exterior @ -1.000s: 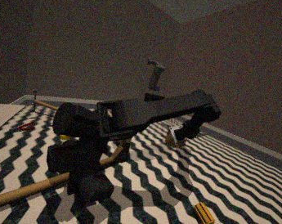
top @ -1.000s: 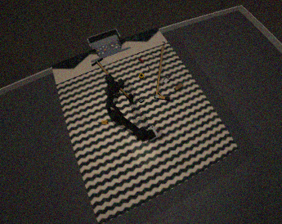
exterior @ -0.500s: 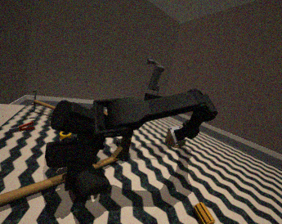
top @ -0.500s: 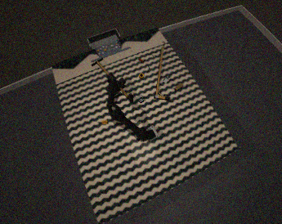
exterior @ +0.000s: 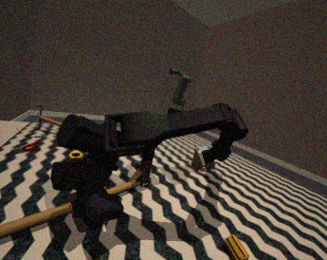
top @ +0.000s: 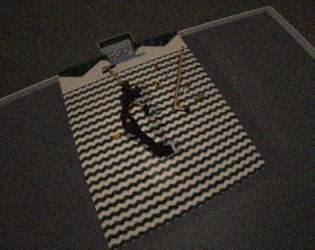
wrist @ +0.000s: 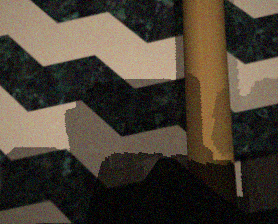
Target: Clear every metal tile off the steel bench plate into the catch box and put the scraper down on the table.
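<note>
The steel bench plate (top: pixel 121 59) is at the back in the top view, with several small metal tiles (top: pixel 114 54) on it. The dark catch box (top: pixel 115 39) is at its far end. The long scraper (top: pixel 115 76) (exterior: pixel 34 219) (wrist: pixel 206 55) lies with its dark crosswise head close to the plate's near edge and its wooden handle slanting back under the arm. My gripper (top: pixel 132 94) (exterior: pixel 96 213) is shut and empty, low over or beside the handle. The handle runs down the right part of the wrist view; the exact gap to the fingers is hidden in dark shadow.
A second wooden-handled tool (top: pixel 178 79) with an angled head lies to the right. A yellow ring (top: pixel 157 84) (exterior: pixel 76 155), a red-handled tool (exterior: pixel 31 146), a brown block (top: pixel 199 97) and an orange block (top: pixel 117 136) (exterior: pixel 236 248) lie on the zigzag mat (top: pixel 173 196).
</note>
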Controlling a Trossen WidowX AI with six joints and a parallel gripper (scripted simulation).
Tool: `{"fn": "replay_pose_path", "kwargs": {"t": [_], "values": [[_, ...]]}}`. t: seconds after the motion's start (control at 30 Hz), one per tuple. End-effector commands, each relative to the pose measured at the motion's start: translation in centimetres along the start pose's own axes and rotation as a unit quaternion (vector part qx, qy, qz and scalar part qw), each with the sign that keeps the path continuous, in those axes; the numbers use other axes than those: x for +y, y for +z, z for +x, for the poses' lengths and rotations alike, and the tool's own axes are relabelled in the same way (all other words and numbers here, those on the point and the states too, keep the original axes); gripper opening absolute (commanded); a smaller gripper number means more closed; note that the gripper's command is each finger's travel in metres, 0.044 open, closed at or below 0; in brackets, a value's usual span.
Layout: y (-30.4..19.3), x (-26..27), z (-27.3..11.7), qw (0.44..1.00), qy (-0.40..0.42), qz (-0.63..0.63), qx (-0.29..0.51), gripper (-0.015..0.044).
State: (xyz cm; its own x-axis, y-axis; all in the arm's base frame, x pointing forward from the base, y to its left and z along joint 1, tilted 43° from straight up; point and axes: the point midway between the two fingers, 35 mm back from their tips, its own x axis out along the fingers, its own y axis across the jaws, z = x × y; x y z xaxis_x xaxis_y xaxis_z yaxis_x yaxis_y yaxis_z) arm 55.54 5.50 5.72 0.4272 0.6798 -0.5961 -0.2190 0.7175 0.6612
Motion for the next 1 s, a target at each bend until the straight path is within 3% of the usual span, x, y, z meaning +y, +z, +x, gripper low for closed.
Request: {"fn": "replay_pose_path", "kwargs": {"t": [0.0,0.63,0.97], "values": [[0.1,-0.9,0.0,1.0,-0.003,-0.001,-0.002,0.0],[0.2,-1.8,-0.1,1.0,0.0,-0.003,-0.002,0.0],[1.7,-1.9,-2.8,1.0,-0.001,-0.003,-0.001,0.0]]}}
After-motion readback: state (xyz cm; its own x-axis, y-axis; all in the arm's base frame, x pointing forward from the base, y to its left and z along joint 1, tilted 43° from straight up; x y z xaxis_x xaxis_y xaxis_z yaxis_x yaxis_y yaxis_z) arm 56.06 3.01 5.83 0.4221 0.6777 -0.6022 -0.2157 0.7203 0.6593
